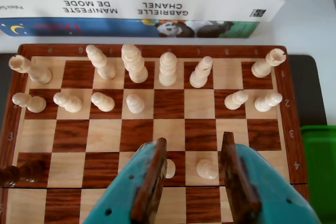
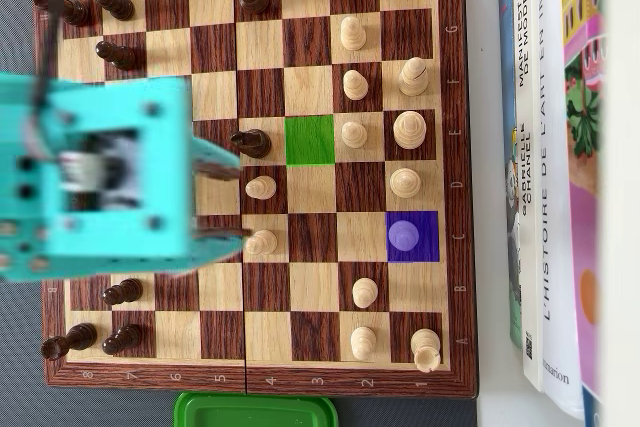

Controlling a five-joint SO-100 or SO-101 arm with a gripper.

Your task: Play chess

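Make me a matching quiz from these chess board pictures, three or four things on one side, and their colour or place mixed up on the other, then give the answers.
Things:
1. pincer
2. highlighted square beside the dark piece
3. highlighted square near the books
4. container

Descriptions:
A. purple, marking a square on the board's light-piece side
B. green, lying off the board at the bottom edge of the overhead view
C. teal with brown fingers, open over two light pawns
D. green, marking a square in the board's middle

Pairs: 1-C, 2-D, 3-A, 4-B
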